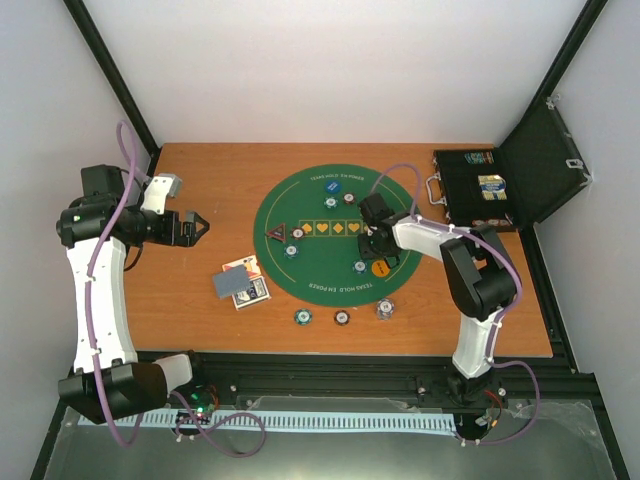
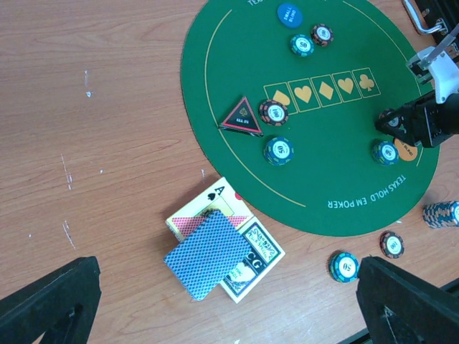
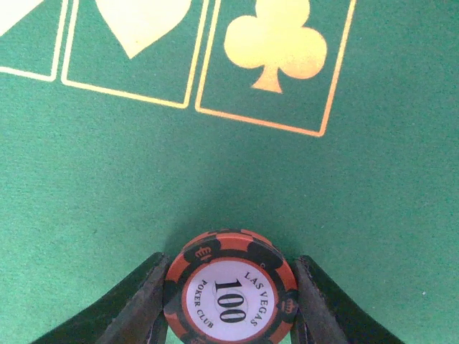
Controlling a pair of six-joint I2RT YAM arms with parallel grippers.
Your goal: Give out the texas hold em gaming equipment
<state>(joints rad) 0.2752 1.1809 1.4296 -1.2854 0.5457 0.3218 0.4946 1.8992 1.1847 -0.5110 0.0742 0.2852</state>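
the chip (image 3: 231, 294) is orange-red with black edge stripes and a white centre, the mat (image 3: 373, 201) green with gold suits, the card back (image 2: 204, 254) blue-grey crosshatched.

A brown wooden bench (image 1: 200, 190), marked with a few pale scuffs (image 2: 68, 179), stands inside a booth of plain white walls (image 1: 330, 70). Slanting black frame struts (image 1: 110, 70) run up the back corners, and a black slotted rail (image 1: 330, 385) lies along the near edge. The light is even, with soft shadows.
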